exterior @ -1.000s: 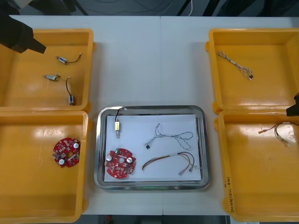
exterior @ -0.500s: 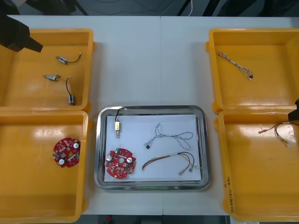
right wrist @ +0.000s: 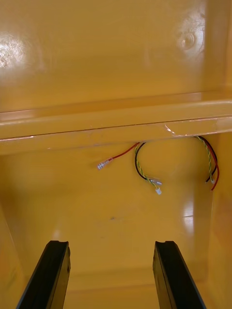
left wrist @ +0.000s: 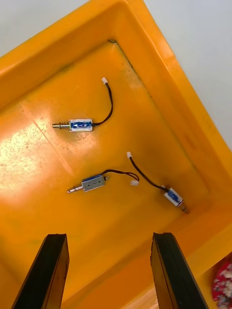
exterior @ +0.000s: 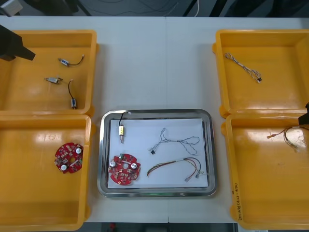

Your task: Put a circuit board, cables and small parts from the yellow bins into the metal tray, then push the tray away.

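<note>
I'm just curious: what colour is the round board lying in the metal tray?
Red, with small silvery spots; the circuit board shows best in the front view.

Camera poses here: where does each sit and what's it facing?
Front: above the arms, steeply down on metal tray and yellow bins; arms at side edges.
Left wrist: on left arm, facing small metal parts; left gripper open.
Right wrist: on right arm, facing a red and yellow cable; right gripper open.
Shared: front also shows those parts, that cable.

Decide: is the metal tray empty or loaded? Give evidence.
Loaded: the metal tray holds a circuit board, a small metal part, a twisted cable and a red and yellow cable.
</note>
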Tool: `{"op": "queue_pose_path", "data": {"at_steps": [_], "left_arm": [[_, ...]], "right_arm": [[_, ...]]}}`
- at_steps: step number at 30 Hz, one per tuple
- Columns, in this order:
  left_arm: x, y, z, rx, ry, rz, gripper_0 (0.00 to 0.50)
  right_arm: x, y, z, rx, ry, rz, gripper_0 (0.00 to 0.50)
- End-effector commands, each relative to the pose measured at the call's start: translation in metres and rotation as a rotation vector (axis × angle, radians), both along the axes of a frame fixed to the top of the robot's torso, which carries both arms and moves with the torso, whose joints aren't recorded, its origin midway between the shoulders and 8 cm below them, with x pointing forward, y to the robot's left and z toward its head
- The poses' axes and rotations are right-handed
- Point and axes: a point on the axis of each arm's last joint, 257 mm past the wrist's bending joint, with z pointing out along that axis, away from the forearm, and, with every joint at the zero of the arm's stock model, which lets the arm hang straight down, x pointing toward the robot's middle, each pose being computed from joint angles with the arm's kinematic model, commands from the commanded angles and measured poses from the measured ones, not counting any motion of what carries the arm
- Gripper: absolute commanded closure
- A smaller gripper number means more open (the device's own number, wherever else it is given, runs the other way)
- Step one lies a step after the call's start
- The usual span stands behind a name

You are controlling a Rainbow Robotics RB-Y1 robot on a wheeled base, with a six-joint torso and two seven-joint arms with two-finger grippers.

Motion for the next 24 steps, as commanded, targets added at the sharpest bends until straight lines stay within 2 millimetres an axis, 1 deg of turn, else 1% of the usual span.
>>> {"op": "queue_pose_path", "data": {"at_steps": [1,5,12,14,22,24], "left_arm": [[0.002,0.043,0.016,0.107,-0.069,-0.041,0.000],[0.004,0.053,0.006,0.096,-0.057,-0.027,0.000],[0.004,0.057,-0.010,0.020,0.001,0.070,0.000],[0.004,0.056,-0.010,0.007,0.008,0.097,0.000],[0.002,0.042,-0.020,-0.062,0.046,0.242,0.000],[-0.001,0.031,-0.020,-0.074,0.050,0.292,0.000]], "right_arm": [[-0.001,-0.017,0.019,-0.046,-0.040,-0.022,0.000],[-0.001,-0.015,0.018,-0.040,-0.036,-0.017,0.000],[-0.002,-0.011,0.018,-0.027,-0.033,-0.005,0.000],[-0.002,-0.011,0.018,-0.025,-0.032,-0.004,0.000],[-0.003,-0.010,0.019,-0.023,-0.033,0.006,0.000],[-0.003,-0.009,0.019,-0.023,-0.032,0.011,0.000]]}}
